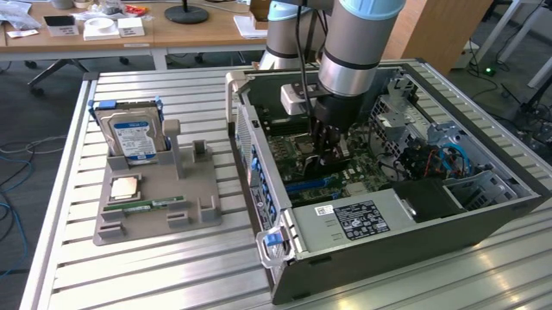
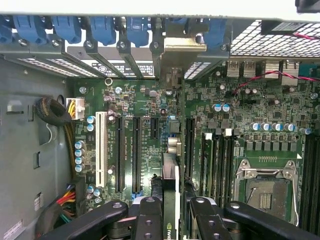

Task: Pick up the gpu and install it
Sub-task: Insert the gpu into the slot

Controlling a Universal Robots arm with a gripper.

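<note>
My gripper point(image 1: 329, 154) is lowered inside the open computer case point(image 1: 362, 258), just above the green motherboard point(image 1: 298, 165). In the wrist view the gripper point(image 2: 172, 205) is shut on the gpu point(image 2: 170, 172), which shows edge-on as a slim tan-grey strip between the two black fingers point(image 2: 149, 220). The card stands upright over the motherboard point(image 2: 240, 115), beside the long black expansion slots point(image 2: 135, 150) and in line with the rear bracket openings point(image 2: 172, 75). I cannot tell whether its lower edge touches a slot.
A grey parts stand point(image 1: 155, 213) on the slatted table at the exterior view's left holds a blue-labelled hard drive point(image 1: 134, 135), a CPU point(image 1: 126, 187) and a green RAM stick point(image 1: 142, 206). The case walls, drive cage point(image 1: 405, 110) and power supply point(image 1: 358, 219) hem in the gripper. The CPU socket point(image 2: 265, 185) lies beside the card.
</note>
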